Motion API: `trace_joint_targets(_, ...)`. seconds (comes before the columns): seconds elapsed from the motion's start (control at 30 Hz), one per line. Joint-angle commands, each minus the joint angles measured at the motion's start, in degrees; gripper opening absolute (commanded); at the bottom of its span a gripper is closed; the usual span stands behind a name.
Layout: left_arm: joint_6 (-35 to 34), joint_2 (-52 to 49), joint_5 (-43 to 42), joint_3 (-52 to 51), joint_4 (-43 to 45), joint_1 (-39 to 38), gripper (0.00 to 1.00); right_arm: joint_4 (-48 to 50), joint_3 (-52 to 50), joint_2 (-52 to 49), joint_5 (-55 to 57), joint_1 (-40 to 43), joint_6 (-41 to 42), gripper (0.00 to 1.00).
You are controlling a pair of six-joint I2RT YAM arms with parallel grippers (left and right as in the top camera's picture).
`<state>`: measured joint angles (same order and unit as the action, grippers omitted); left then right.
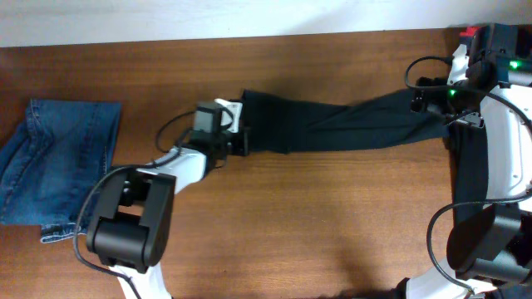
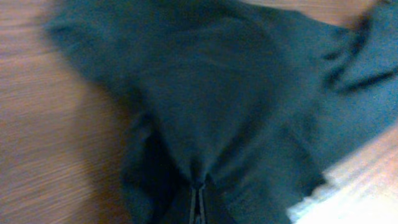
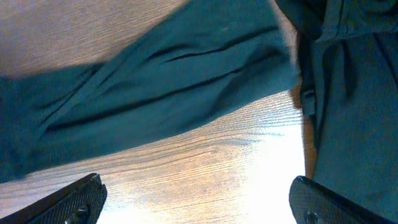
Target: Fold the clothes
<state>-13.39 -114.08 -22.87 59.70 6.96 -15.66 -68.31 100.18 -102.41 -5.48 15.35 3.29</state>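
A black T-shirt (image 1: 349,124) is laid out as a long, rumpled band on the wooden table (image 1: 316,224). It runs parallel to the far edge, from about the middle of the table toward the far right corner. No logo can be made out in any view.

The left end of the band is met by the left gripper (image 1: 239,137). In the left wrist view its jaws are seen pressed together, and a fold of the dark cloth is pinched between them (image 2: 197,202), with creases drawn in toward that spot. The cloth on either side is spread loosely over the wood.

The right gripper (image 3: 199,202) is held above the right end of the T-shirt (image 3: 155,87), near the far right corner. Its jaws are spread wide and nothing is held between them. Both black fingers (image 3: 74,199) are seen at the bottom of the right wrist view, with bare wood between them and cloth lying beyond and to one side.

A pair of blue denim jeans (image 1: 58,170) is placed folded at the left edge of the table, well apart from the T-shirt.
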Motion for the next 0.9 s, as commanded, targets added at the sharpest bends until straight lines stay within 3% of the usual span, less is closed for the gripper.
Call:
trace_joint_targets(0.0,-2.43,3.30,-0.33,0.57,-4.20,8.04,0.00,-0.11,0.00,-0.13,-0.50,0.07,0.61,0.99)
trace_joint_targets(0.1,-2.43,6.88,-1.22,0.57,-9.49,14.38,0.00,-0.31,0.00,-0.13,-0.52,0.07,0.61,0.99)
trace_joint_targets(0.27,-2.45,10.71,-19.34,0.57,-12.94,19.80,0.01,-0.50,0.00,-0.15,-0.55,0.04,0.61,0.99)
trace_joint_targets(0.3,-2.45,10.78,-21.18,0.57,-13.27,19.85,0.09,-0.55,0.00,-0.15,-0.55,0.04,0.63,0.99)
trace_joint_targets(0.33,-2.45,10.80,-22.32,0.57,-13.66,19.82,0.24,-0.72,0.00,-0.20,-0.55,0.04,0.61,0.99)
trace_joint_targets(0.37,-2.45,10.80,-22.82,0.57,-14.25,19.78,0.46,-0.96,0.00,-0.20,-0.55,0.04,0.61,0.99)
trace_joint_targets(0.4,-2.43,10.80,-22.77,0.57,-14.82,19.67,0.55,-1.14,-0.04,-0.20,-0.52,0.04,0.61,0.99)
trace_joint_targets(0.7,-2.43,10.80,-21.38,0.57,-13.68,19.69,0.52,-1.22,-2.54,-0.20,-0.52,0.04,0.61,0.99)
trace_joint_targets(0.73,-2.43,10.80,-20.61,0.57,-13.70,19.67,0.31,-1.29,-2.54,-0.20,-0.52,0.04,0.59,0.99)
trace_joint_targets(0.77,-2.43,10.80,-19.58,0.57,-13.64,19.69,0.01,-1.29,-2.54,-0.20,-0.52,0.04,0.61,0.99)
trace_joint_targets(0.87,-2.51,10.80,-18.91,0.57,-9.18,19.67,0.00,-1.31,-2.54,-0.20,-0.55,0.04,0.59,0.99)
